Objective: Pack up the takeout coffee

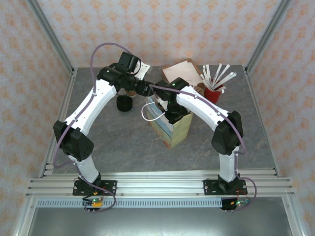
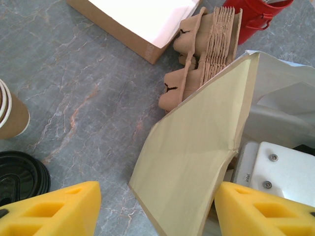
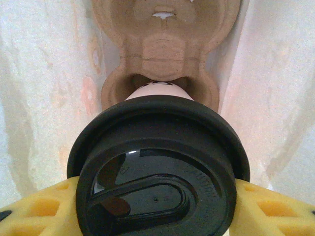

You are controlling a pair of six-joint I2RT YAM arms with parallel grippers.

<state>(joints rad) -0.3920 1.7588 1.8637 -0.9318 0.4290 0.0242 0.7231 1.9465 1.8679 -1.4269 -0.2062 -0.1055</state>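
Right wrist view: takeout coffee (image 3: 157, 167) was inside the paper bag (image 3: 44, 98), black lid facing the camera; right jaws were clamped on it, one yellow finger (image 3: 34, 209) on each side just under the lid rim; only a sliver of cream cup wall showed past the lid; a pulp carrier (image 3: 162, 49) lay deeper in the bag, right behind the cup; couldn't tell whether the cup was seated in it.

Top external view: bag stood upright mid-tabletop (image 1: 123, 147), mouth open; right arm (image 1: 206, 110) reached down into the bag's mouth; left arm (image 1: 93, 105) ended just left of the mouth.

Left wrist view: left jaws were apart, gripping nothing; the bag's tan side panel sat below, between the two fingers; loose black lids (image 2: 19, 177) lay left of the bag, clear of it; stack of lidless cups (image 2: 10, 115) stood beyond the lids, further from the bag; stack of spare carriers (image 2: 206, 49) sat just beside the bag's far edge; cardboard box (image 2: 128, 24) was beyond those; red holder (image 2: 256, 14) was behind the bag.
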